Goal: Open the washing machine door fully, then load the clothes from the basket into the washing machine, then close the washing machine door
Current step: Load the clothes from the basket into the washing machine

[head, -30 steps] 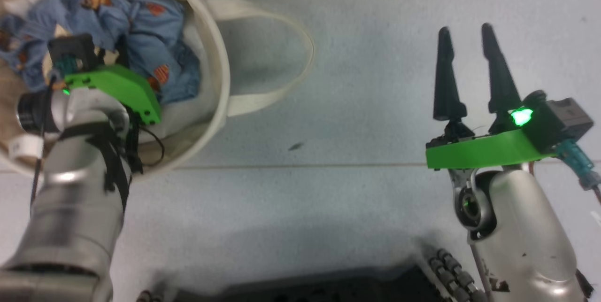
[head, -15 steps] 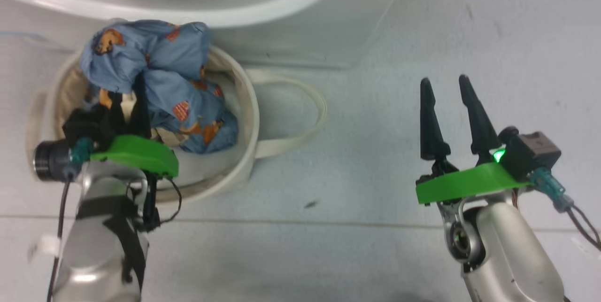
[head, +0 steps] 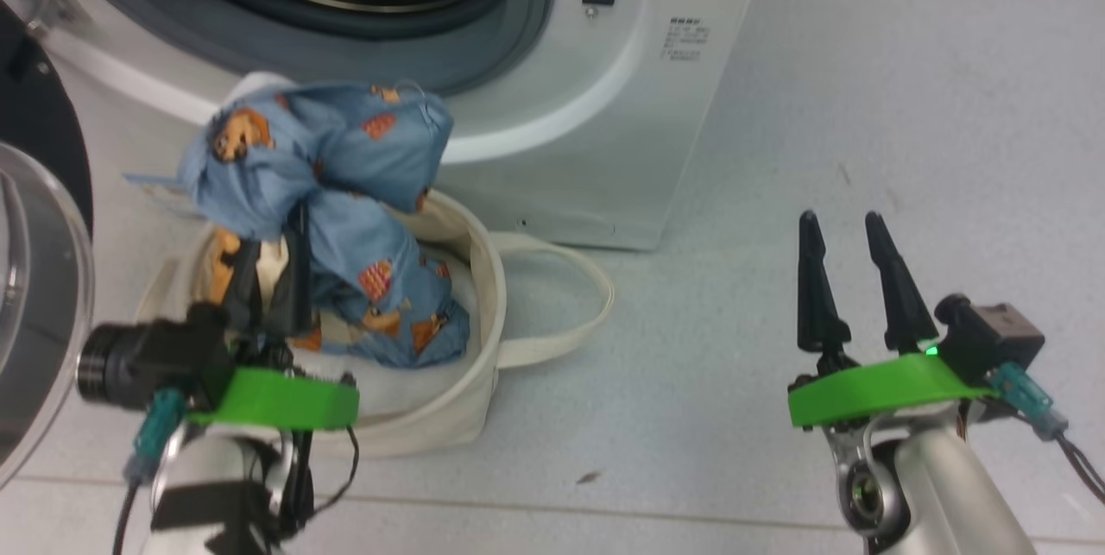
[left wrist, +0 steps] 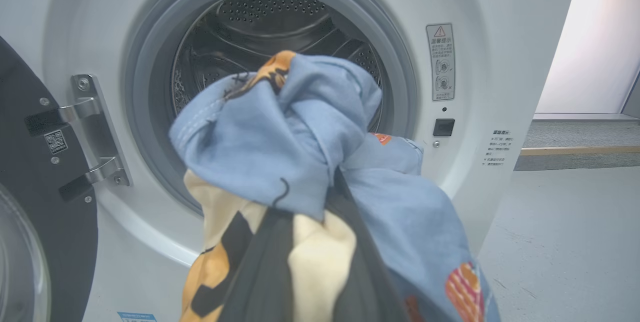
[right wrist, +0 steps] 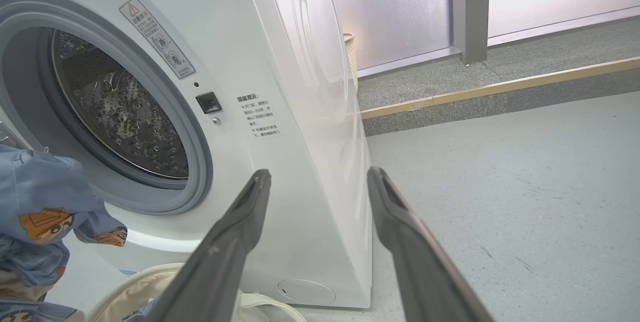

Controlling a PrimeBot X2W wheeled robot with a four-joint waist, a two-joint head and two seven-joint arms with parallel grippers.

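Clearly, warning label (left wrist: 440,61) on washing machine (left wrist: 505,36)

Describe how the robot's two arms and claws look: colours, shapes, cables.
Both arms have rounded silver forearms and bright green wrist plates. The left claw and right claw each have two long, tapering black fingers. A black camera with a teal cable plug sits beside each wrist.

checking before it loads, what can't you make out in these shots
- Left hand fingertips: head view, buried in the clothes.
- Basket bottom: head view, covered by clothes.
- Washing machine door: left wrist view, cut off by left edge.
- Warning label text: too small.
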